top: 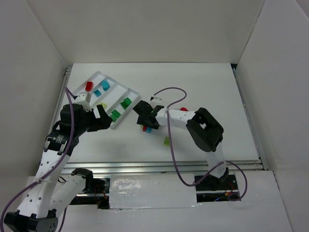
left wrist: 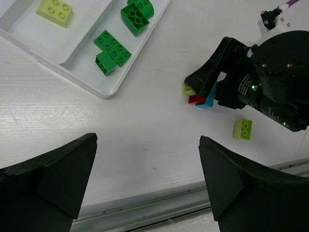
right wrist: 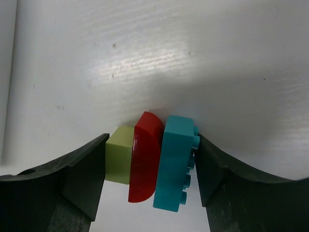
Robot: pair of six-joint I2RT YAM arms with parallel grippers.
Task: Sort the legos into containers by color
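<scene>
**Three colours in one pinch, this is looking sketchy**

We're clamping the right gripper [right wrist: 150, 159] onto a clump [right wrist: 147, 188] of yellow brick [right wrist: 119, 154], red brick [right wrist: 145, 145] and teal brick [right wrist: 175, 164], side by side, down near the table [top: 207, 87] and just right of the tray [left wrist: 72, 72]. We're guessing only friction is holding the middle one, so a lift is risking a drop or mixed colours in one slot. The left gripper [left wrist: 147, 159] is hanging wide open and empty by the tray's near corner, crowding that route. Free room is lying past the spare pale brick [left wrist: 243, 128].
</scene>
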